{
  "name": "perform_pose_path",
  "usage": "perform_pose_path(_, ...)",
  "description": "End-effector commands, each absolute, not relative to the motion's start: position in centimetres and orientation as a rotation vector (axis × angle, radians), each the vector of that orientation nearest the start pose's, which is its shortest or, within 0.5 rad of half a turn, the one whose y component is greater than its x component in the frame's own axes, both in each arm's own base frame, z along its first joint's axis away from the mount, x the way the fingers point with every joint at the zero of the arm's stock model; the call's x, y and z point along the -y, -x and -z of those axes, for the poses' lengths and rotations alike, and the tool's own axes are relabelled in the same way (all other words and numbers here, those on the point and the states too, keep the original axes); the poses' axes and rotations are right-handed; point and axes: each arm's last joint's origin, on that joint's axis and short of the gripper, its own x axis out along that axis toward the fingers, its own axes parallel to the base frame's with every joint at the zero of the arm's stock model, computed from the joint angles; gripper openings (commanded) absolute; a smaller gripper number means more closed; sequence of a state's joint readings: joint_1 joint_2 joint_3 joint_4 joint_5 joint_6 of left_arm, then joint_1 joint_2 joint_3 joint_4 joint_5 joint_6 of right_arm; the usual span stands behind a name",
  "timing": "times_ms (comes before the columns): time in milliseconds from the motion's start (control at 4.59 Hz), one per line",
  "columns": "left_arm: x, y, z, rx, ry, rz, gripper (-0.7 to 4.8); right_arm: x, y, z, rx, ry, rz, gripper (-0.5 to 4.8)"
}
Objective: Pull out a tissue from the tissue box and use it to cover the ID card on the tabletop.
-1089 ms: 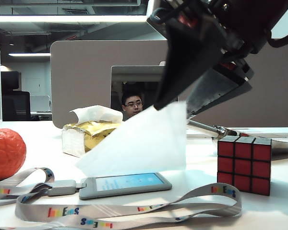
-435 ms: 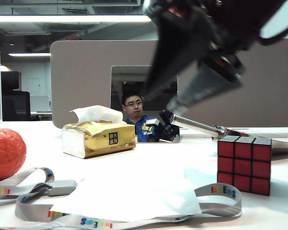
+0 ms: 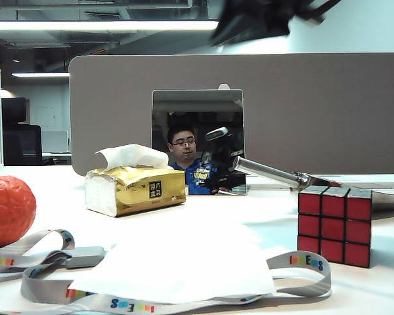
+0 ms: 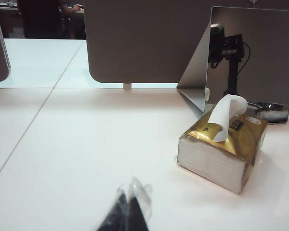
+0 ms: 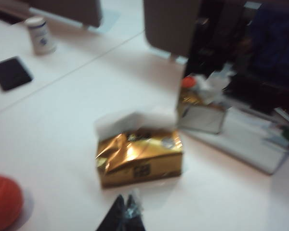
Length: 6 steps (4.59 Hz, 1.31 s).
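Tissue [image 3: 177, 269] flat over the lanyard [image 3: 302, 269], card apparently hidden beneath, well in front of the gold tissue box [image 3: 136, 189]; right gripper [image 5: 124, 211] above that box, left gripper [image 4: 129, 211] low over bare table, both closed, empty.

The tissue [image 3: 177, 266] hides the ID card entirely; only its lanyard [image 3: 46, 285] shows. The right hand [image 5: 124, 214], fingers together above the tissue box [image 5: 139, 156], is blurred and, like the left hand [image 4: 128, 211], cut off.
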State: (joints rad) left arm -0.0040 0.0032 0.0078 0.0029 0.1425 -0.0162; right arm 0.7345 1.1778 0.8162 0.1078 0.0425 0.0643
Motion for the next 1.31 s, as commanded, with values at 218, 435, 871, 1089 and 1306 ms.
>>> perform_pose_path(218, 0.5, -9.7, -16.8, 0.021, 0.014, 0.151, -0.06, -7.2, -18.1, -32.9, -0.134, 0.205, -0.559, -0.01)
perform_pose_path(435, 0.5, -9.7, -16.8, 0.021, 0.014, 0.15, -0.06, -3.3, -15.1, -34.0, -0.019, 0.141, -0.434, -0.01)
perform_pose_path(871, 0.5, -9.7, -16.8, 0.021, 0.014, 0.151, -0.06, -1.8, -7.4, -24.5, 0.063, 0.055, -0.352, -0.01)
perform_pose_path(1089, 0.5, -9.7, -16.8, 0.021, 0.014, 0.151, -0.06, -1.6, -7.3, -22.8, 0.055, 0.055, -0.302, -0.01)
perform_pose_path(1306, 0.5, -9.7, -16.8, 0.021, 0.014, 0.151, -0.06, -1.4, -7.5, -22.6, 0.052, 0.053, -0.222, -0.01)
